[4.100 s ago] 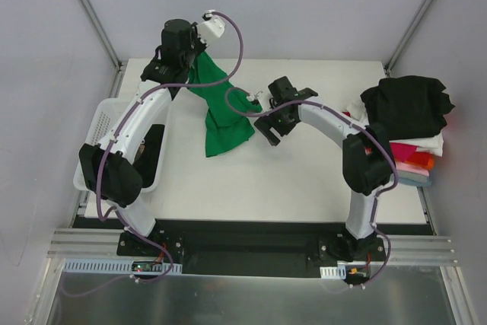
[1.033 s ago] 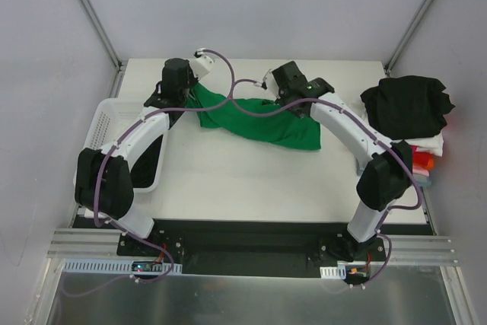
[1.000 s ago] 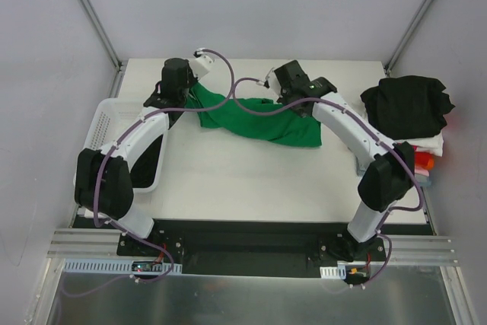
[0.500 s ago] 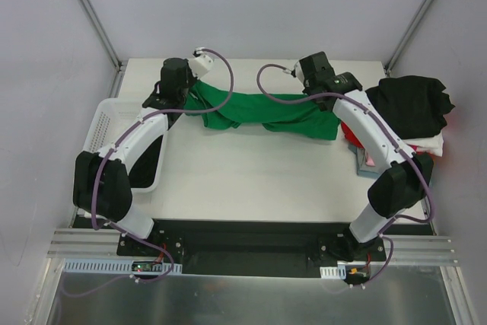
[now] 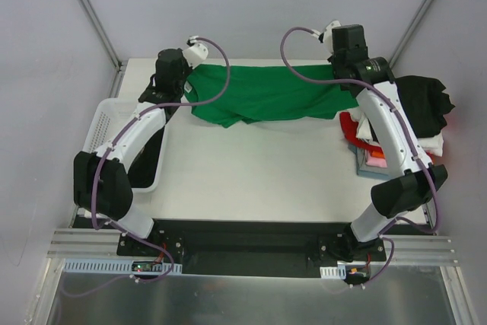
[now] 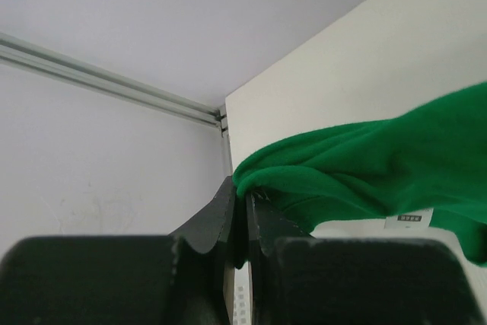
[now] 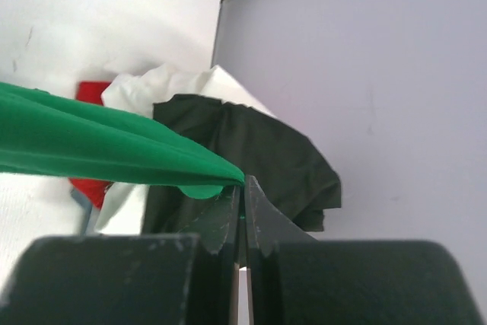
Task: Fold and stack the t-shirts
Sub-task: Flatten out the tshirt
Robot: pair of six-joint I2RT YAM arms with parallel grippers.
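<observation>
One green t-shirt (image 5: 262, 95) stretches over the far side of the desk (image 5: 259, 176): the left gripper (image 6: 245, 205) is clamped narrow on one end, the right gripper (image 7: 242, 190) on the other. One pile of t-shirts (image 5: 422, 104) (black on top, white, red and pink below) sits at the right edge, one basket (image 5: 100, 123) at the left — open desk between them. Only the right wrist view shows the pile close behind the pinched cloth; only the top view shows more than a bit of the basket.
</observation>
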